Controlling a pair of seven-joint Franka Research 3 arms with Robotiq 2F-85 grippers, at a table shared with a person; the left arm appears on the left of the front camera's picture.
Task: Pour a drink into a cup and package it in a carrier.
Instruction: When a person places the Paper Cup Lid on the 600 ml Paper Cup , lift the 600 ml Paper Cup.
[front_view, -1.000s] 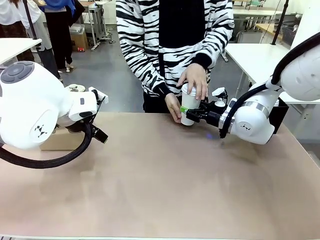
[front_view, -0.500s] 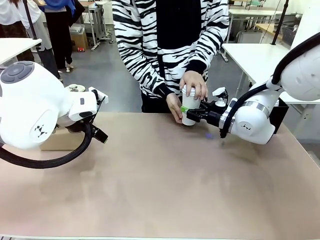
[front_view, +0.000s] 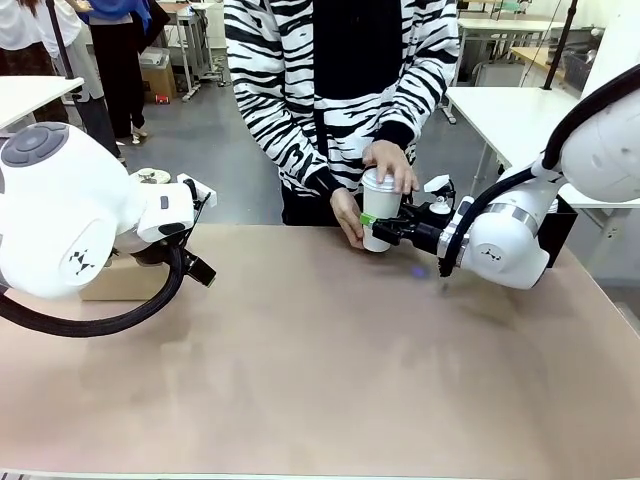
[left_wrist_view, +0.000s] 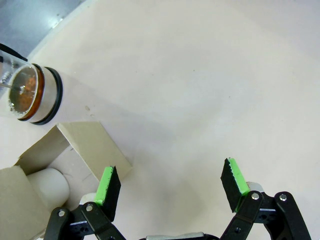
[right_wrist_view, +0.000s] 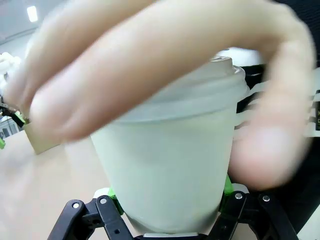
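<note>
**Holding a white cup at the far side of the table**

The white paper cup (front_view: 378, 216) was gripped by the right gripper (front_view: 374, 222) near the far edge of the table (front_view: 320, 380). Its two fingers were closed tight on the cup's sides, low down. In the right wrist view the cup (right_wrist_view: 165, 180) was seen very close, standing upright between the green pads (right_wrist_view: 228, 185) of the right gripper (right_wrist_view: 169, 197). A white lid (right_wrist_view: 210, 95) was seen on top of the cup.

The cup was also touched by the person. One hand (front_view: 393, 164) was laid over the lid from above. The other hand (front_view: 346, 213) was held against the cup's far side, low down. In the right wrist view the top hand (right_wrist_view: 150, 60) was blurred.

The left gripper (left_wrist_view: 171, 182) was held above the table with its fingers spread wide apart, and nothing was gripped between them. The brown cardboard carrier (left_wrist_view: 80, 145) was seen just below and beside one of its fingers (left_wrist_view: 108, 187). A white round thing (left_wrist_view: 47, 186) sat inside the carrier; whether it was a cup could not be told. In the front view the carrier (front_view: 115, 283) was at the table's left edge, partly hidden by the left arm (front_view: 70, 220).

The dark brown drink (left_wrist_view: 24, 91) was seen from above inside the clear glass jug (left_wrist_view: 51, 96). The jug stood on the table near the carrier, well apart from the cup.
</note>
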